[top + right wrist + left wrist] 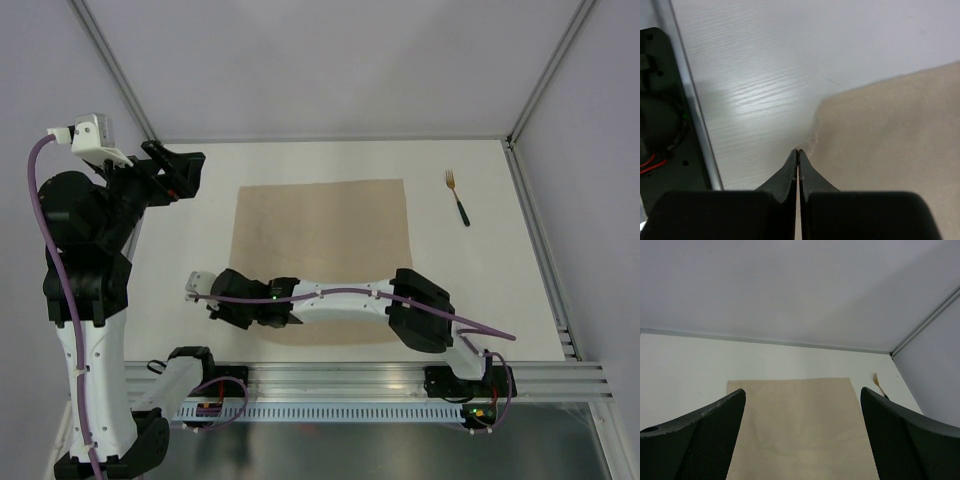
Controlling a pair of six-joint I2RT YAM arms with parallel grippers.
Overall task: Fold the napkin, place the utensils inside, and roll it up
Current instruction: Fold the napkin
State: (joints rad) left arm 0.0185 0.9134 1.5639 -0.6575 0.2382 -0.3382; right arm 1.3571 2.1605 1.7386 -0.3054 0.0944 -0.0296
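Observation:
The beige napkin (pixel 330 240) lies flat and unfolded in the middle of the white table. My right gripper (pixel 222 312) is down at its near-left corner, reached across from the right. In the right wrist view the jaws are shut (pixel 798 151), and the napkin's (pixel 900 130) frayed corner puckers right at the tips, pinched between them. The utensil, a fork (pixel 457 195) with gold tines and a dark handle, lies alone at the far right of the table. My left gripper (pixel 188 172) hangs open above the table's far left, looking over the napkin (pixel 795 425) and the fork (pixel 879 385), holding nothing.
A metal rail (pixel 400 378) runs along the table's near edge, just beside my right gripper. White walls with aluminium posts (pixel 120 75) close in the back and sides. The right arm's links (pixel 345 300) lie low over the napkin's near edge.

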